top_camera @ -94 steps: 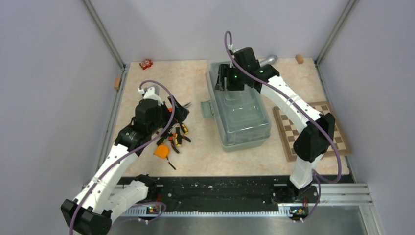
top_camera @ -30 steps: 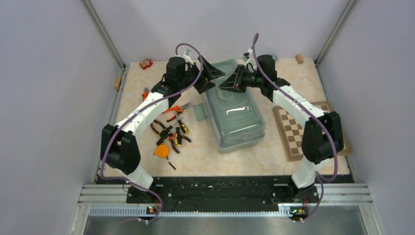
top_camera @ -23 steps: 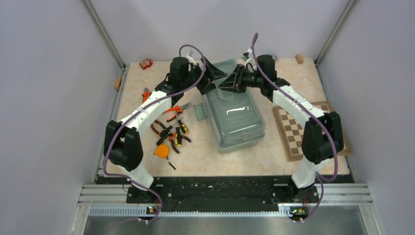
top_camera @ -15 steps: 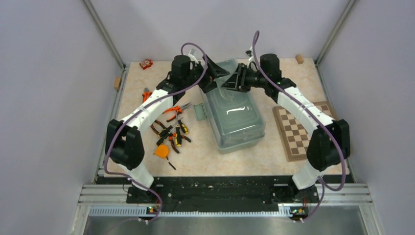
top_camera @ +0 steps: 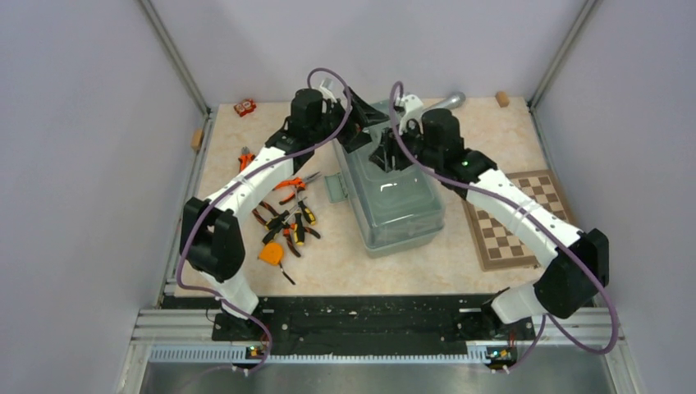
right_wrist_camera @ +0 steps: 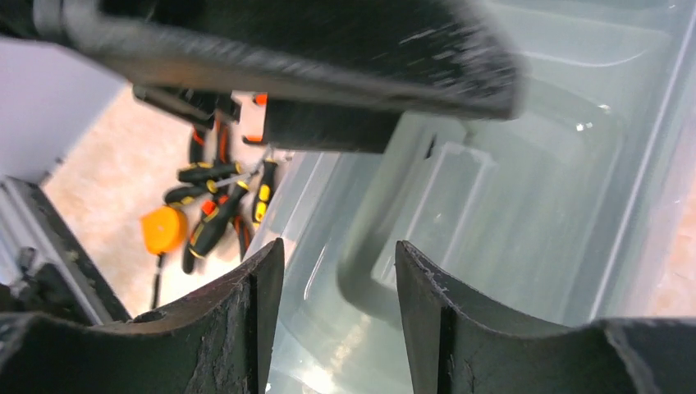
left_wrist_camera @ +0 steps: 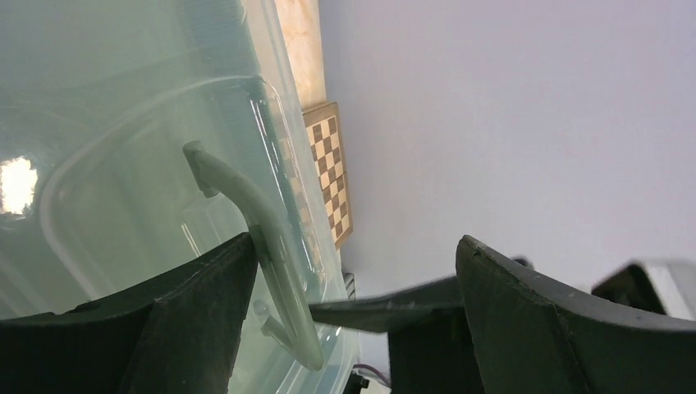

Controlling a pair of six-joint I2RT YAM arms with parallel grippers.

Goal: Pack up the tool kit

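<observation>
The toolbox point(top_camera: 399, 197) is a long sage-green plastic tub under a glossy translucent lid with a pale arched handle point(left_wrist_camera: 261, 234) on top. It sits mid-desk point(top_camera: 447, 264), its long axis running from the upper centre of the top view toward the lower centre, the lower end leaning slightly right. Orange-handled pliers point(top_camera: 293, 182), black-yellow screwdrivers point(top_camera: 305, 215) and an orange tape measure point(top_camera: 271, 254) lie to its left. The left fingers point(left_wrist_camera: 205, 287) stand wide apart at its upper end, the handle just beside one; the right fingers point(right_wrist_camera: 256, 305), parted and holding nothing, hover above the lid
</observation>
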